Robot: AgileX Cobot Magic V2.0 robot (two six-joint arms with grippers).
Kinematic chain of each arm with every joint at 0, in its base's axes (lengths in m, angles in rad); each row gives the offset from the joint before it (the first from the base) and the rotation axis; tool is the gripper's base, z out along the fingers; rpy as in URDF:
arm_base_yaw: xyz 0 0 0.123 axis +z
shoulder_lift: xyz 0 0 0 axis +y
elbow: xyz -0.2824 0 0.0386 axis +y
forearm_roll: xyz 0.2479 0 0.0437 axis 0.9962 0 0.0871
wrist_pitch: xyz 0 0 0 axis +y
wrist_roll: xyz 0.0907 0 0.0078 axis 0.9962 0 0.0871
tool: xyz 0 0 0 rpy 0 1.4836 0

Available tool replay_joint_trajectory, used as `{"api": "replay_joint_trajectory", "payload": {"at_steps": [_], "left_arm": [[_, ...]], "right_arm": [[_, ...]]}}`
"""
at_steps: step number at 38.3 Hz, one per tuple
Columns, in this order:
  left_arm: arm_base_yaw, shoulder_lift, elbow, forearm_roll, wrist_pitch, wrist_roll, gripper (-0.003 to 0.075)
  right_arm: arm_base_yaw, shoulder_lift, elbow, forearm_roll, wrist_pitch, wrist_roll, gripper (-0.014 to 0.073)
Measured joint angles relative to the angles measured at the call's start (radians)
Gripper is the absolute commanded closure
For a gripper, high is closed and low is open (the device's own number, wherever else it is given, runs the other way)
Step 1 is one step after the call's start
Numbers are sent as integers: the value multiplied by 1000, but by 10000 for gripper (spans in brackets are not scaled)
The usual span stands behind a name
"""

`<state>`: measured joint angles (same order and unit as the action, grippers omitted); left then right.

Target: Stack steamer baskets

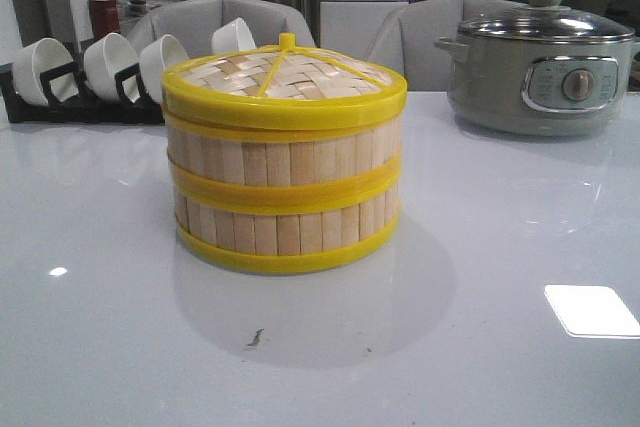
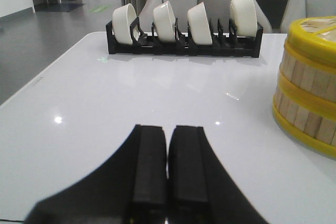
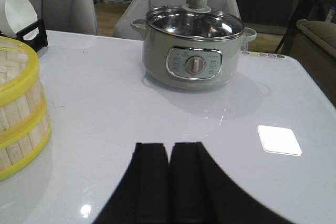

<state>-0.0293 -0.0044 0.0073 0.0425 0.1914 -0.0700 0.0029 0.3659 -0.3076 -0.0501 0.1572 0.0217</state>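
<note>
Steamer baskets stacked and lidded mid-counter

The two steamer baskets [image 1: 285,197] sit one atop the other under the woven lid [image 1: 285,75] on the white counter [image 1: 500,247]; the left claw [image 2: 167,169] and right claw [image 3: 169,182] are both clenched empty, apart from the stack.

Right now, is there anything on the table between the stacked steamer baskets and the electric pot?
Nothing: in the front view only bare white table separates the steamer baskets and the electric pot.

steamer baskets [image 1: 285,197] – pale wood slats, glossy yellow plastic-looking rims; lid [image 1: 285,75] woven bamboo; counter [image 1: 500,347] glossy white; pot [image 1: 540,72] – matt grey, glass lid.
</note>
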Motion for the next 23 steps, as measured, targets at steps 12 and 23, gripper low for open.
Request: {"api": "replay_joint_trajectory", "payload": {"at_steps": [12,23], "left_arm": [[0,0,0,2,10,3,634],[0,0,0,2,10,3,634]], "right_arm": [[0,0,0,0,0,0,538],[0,0,0,0,0,0,538]]}}
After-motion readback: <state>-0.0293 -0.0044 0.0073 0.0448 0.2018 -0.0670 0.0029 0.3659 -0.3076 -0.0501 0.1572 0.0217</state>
